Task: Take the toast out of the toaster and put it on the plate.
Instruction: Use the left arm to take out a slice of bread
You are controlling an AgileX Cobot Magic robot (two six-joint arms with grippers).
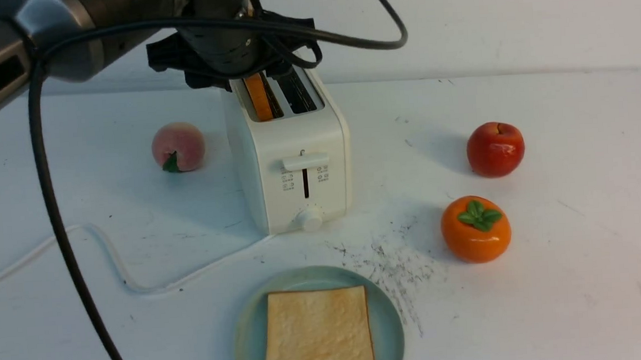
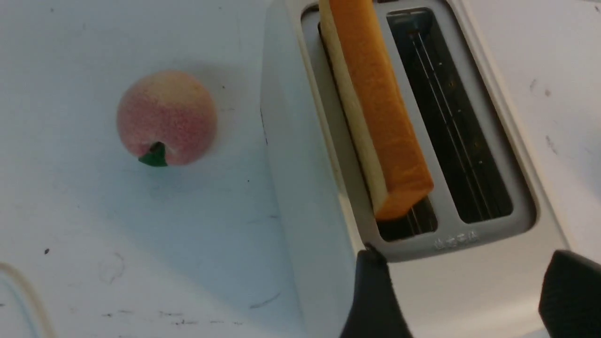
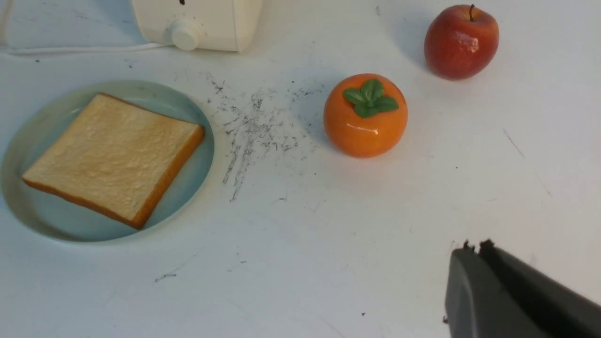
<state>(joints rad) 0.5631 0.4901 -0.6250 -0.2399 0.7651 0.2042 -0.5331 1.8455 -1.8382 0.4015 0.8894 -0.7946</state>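
1. The left gripper (image 2: 465,256) hangs over the toaster (image 1: 288,148), jaws wide apart, clamping nothing.
2. One toast slice (image 1: 258,97) stands in the toaster's left slot, mid-tabletop (image 1: 556,299) toward the far edge.
3. A second slice (image 1: 319,336) lies flat on the plate (image 1: 249,332) at the near edge.
4. The right gripper (image 3: 476,246) has its jaws together, empty.

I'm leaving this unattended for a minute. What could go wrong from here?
The open left jaws hang above the toaster, seemingly past the end of the toast; closing there could miss it or pinch the rim. The plate is already mostly covered by one slice, so a second may overhang or slide off.
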